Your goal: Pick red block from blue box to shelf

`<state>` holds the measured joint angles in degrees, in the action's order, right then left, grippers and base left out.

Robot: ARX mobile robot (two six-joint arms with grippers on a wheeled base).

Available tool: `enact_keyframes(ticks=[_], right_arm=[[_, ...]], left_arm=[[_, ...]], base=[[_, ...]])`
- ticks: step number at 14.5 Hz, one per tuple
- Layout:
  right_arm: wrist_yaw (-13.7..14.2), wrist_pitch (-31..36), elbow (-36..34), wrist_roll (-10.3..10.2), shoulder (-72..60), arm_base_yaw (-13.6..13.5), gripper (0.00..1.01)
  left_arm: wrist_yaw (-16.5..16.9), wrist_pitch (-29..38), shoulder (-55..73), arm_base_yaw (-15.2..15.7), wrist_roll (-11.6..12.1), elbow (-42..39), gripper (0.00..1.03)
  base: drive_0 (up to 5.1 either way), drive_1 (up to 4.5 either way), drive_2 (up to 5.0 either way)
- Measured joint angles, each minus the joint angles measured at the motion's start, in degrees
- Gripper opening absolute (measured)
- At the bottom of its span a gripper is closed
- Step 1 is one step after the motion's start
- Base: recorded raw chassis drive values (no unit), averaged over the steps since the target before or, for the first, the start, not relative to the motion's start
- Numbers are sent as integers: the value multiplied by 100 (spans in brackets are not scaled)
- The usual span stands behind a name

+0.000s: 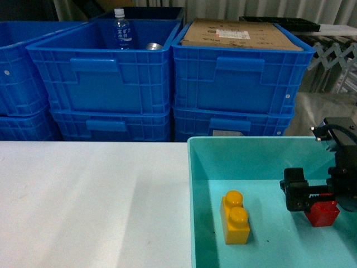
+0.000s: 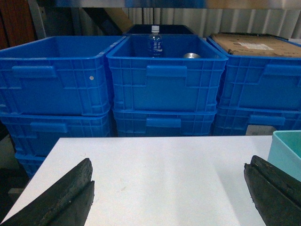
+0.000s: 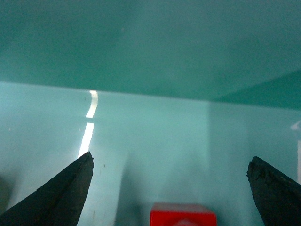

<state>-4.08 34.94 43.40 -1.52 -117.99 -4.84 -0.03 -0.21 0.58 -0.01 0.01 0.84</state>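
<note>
Step in hand, as I judge it: closing in on the red block (image 1: 322, 213) for the grasp. It sits on the floor of the blue box (image 1: 234, 162), right-hand part, well apart from the yellow 2-stud brick (image 1: 235, 217).

To do it well: keep the block centred between the fingers — the right wrist view shows it low and midway between the 2 tips — descend until the pads flank its flat sides, then close squarely. Glossy plastic; an off-centre pinch could squirt it out.

Right gripper (image 1: 321, 196) reaches down into the box, spread wide, holding nothing; the block lies just beneath it.

Left gripper (image 2: 171, 197) hovers over the white table (image 2: 160, 165), fingers wide apart, empty — clear of the work.

Shelf not in view.
</note>
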Motion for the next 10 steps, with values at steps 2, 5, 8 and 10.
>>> enact_keyframes(ticks=[2,5,8,10], right_arm=[[-2,79,-291,9,105,-2,98],[-15,256,-313,55,92,-2,98],[81,391,-271,66,-175,-13,98],[131,428,-264,68,-210,-48,98]], left_arm=[[0,0,0,0,0,0,98],[0,0,0,0,0,0,98],[0,0,0,0,0,0,98],[0,0,0,0,0,0,98]], base=[[0,0,0],[0,0,0],[0,0,0],[0,0,0]])
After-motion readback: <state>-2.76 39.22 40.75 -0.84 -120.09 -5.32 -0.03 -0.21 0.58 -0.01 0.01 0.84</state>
